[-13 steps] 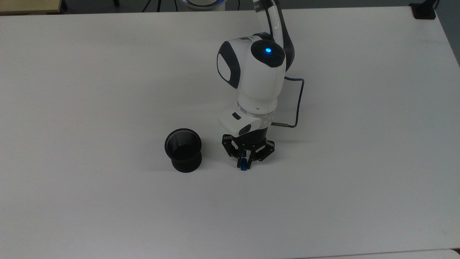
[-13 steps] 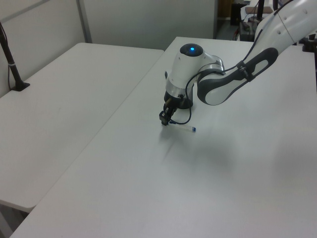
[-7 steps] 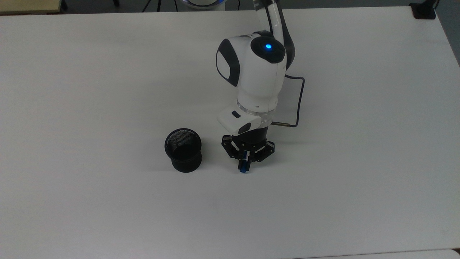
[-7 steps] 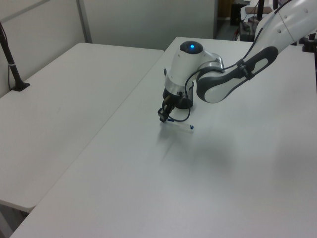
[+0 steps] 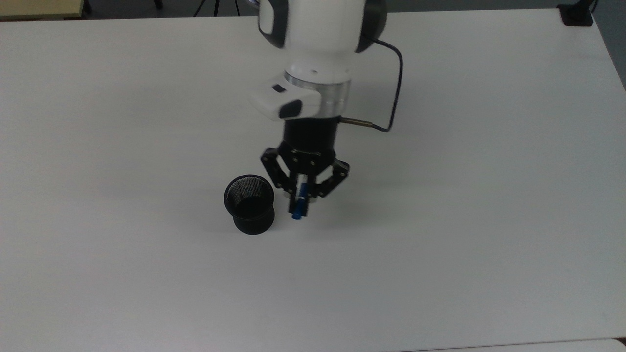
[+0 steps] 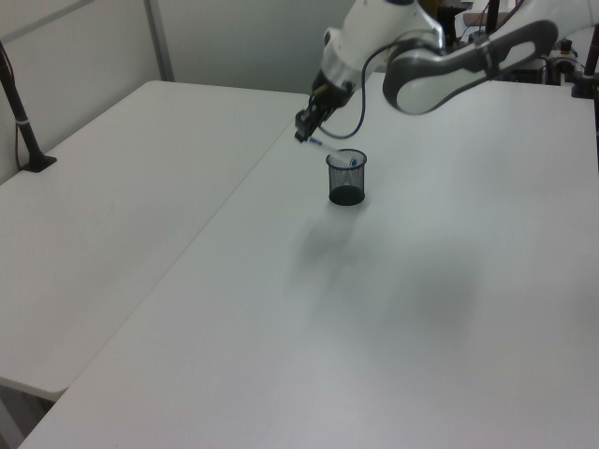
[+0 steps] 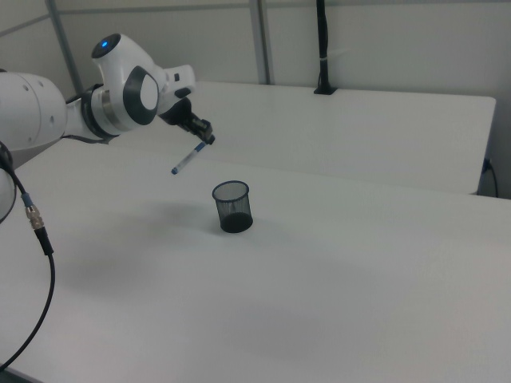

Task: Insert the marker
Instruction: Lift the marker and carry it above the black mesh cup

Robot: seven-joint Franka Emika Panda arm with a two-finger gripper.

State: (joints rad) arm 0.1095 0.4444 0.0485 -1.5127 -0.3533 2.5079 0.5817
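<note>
Top view: the claw (image 5: 303, 193) is clamped on the marker (image 5: 299, 205), held just beside the mesh cup (image 5: 249, 204); lowered from here, I judge it would strike the rim.

Left view: the marker (image 6: 323, 145) slants down from the claw (image 6: 303, 135) toward the cup (image 6: 346, 178).

Right view: the marker (image 7: 186, 162) hangs tilted, above and apart from the cup (image 7: 232, 206); such a tilt could tip the cup on the surface (image 7: 359, 263).
</note>
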